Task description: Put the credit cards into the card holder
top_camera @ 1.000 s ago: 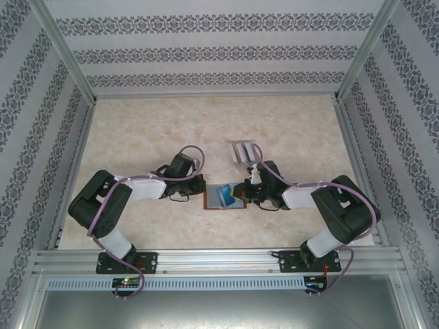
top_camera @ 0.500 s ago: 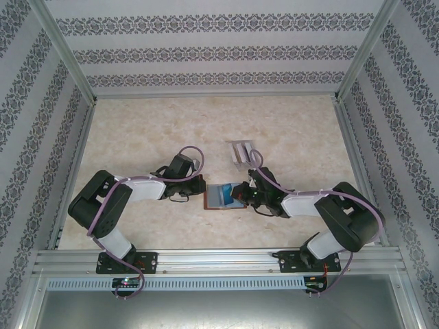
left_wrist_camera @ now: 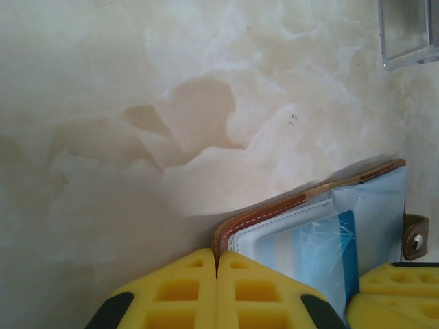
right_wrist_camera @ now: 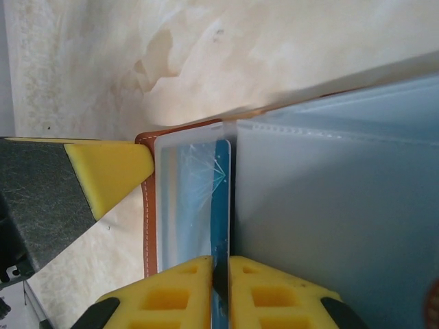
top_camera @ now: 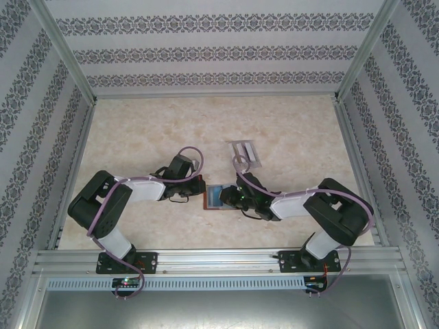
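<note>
Patterned wallpaper walls [top_camera: 206,51] enclose a pale, marbled desk [top_camera: 137,137], with both arms reaching inward from the near edge. At the middle of the desk, between the two claws, you see the card holder [top_camera: 218,197] lying open, its brown leather edge with white stitching towards the left arm. Its clear plastic sleeves [right_wrist_camera: 329,205] face upward. A small snap tab [left_wrist_camera: 414,238] sticks out from its far side.

Your left claw [left_wrist_camera: 217,264] is closed, with its yellow pads pressed flat together. Its tip sits right against the stitched corner of the card holder. You cannot tell whether any leather is pinched between the pads.

Your right claw [right_wrist_camera: 221,264] is slightly open over a credit card [right_wrist_camera: 223,205], which lies flat in a sleeve with its teal band showing between the two yellow pads. The card's far end reaches in among the sleeves, close to the holder's stitched edge. Beside the teal band, blue and white stripes show through wrinkled plastic.

A grey slotted rack [top_camera: 245,152] lies farther back on the desk, apart from the card holder.
</note>
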Available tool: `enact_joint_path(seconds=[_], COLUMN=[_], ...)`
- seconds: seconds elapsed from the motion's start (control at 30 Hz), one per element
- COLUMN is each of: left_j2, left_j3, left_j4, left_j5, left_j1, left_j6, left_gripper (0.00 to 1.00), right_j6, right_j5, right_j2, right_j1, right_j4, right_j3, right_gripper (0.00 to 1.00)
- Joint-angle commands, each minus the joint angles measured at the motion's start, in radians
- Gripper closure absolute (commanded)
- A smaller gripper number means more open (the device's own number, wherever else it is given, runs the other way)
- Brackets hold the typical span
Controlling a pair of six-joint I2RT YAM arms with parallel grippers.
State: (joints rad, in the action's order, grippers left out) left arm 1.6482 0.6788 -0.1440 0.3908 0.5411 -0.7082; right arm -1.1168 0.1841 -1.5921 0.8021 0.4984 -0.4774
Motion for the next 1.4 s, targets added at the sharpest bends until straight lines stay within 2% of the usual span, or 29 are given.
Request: enact_joint_path(seconds=[0.0,0.13,0.2,0.33,0.4,0.47,0.57,0.7,0.8,0.93,1.17,1.37], left_j2=[-0.021,-0.021,-0.012,-0.008,-0.005,0.001,-0.009,-0.021,-0.027,-0.021,-0.019,-0.021], left_j3=[-0.018,-0.023,-0.018,-0.016,-0.009,0.003,-0.01,-0.011,-0.01,-0.007,-0.006,-0.009], left_j4=[0.035,0.034,0.038,0.037,0.047,0.057,0.038,0.031,0.049,0.042,0.047,0.039], left_j5=[-0.001,-0.007,-0.002,-0.005,-0.006,0.009,0.008,0.027,-0.001,0.017,0.014,0.023], left_j1=[-0.005,-0.005,-0.004,-0.005,-0.005,-0.005,-0.005,-0.005,-0.005,-0.005,-0.005,-0.005], left_j6=[-0.003,-0.005,-0.004,-0.005,-0.002,0.004,0.004,0.017,0.029,0.023,0.022,0.015], left_gripper=[1.0,1.0,1.0,1.0,0.95,0.82,0.7,0.67,0.67,0.67,0.67,0.67], right_j6=[0.011,0.053,0.079,0.161,0.194,0.227,0.264,0.268,0.261,0.25,0.249,0.256], right_j5=[-0.004,0.009,-0.001,-0.046,-0.072,-0.129,-0.151,-0.122,-0.08,-0.076,-0.054,-0.053], right_j2=[-0.038,-0.038,-0.019,0.064,0.127,0.199,0.278,0.308,0.274,0.22,0.177,0.163], right_j1=[0.028,0.025,0.025,0.019,0.019,0.015,-0.012,-0.043,-0.054,-0.05,-0.033,-0.024], right_j4=[-0.034,-0.099,-0.133,-0.319,-0.356,-0.383,-0.47,-0.481,-0.492,-0.459,-0.442,-0.456], right_j3=[-0.033,-0.055,-0.056,-0.1,-0.091,-0.061,-0.05,-0.02,-0.025,-0.015,-0.043,-0.069], right_gripper=[0.84,0.81,0.75,0.64,0.56,0.5,0.47,0.46,0.46,0.46,0.56,0.59])
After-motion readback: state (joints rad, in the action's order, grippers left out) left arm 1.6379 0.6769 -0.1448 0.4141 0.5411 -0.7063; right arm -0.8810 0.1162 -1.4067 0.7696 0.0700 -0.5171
